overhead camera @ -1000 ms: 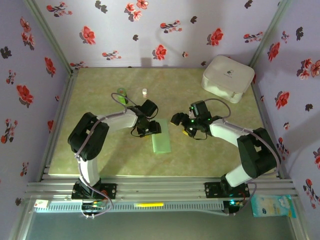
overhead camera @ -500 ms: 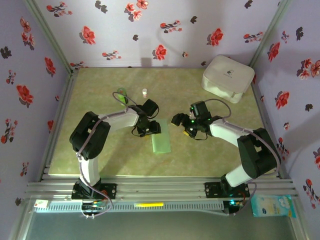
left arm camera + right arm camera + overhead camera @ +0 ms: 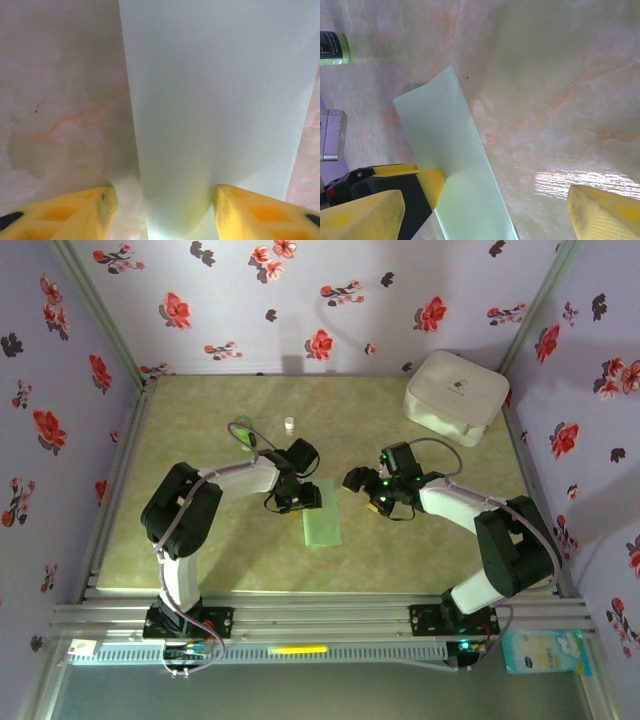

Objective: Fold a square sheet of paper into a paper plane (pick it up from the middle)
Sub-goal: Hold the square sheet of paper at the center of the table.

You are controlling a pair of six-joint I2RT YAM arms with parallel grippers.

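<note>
The pale green sheet of paper is a narrow plain strip, lying from 12 to 6 o'clock. The left tool stands spread astride its left long edge. The right tool is spread wide.

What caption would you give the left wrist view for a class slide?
Open left gripper over one long edge of the pale green paper lying flat on the table.

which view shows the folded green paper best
Top external: the folded paper lies there as a whole narrow strip by the left gripper. Left wrist shows it close up, cropped top and bottom. Right wrist shows it slanting, its near end cut off.
</note>
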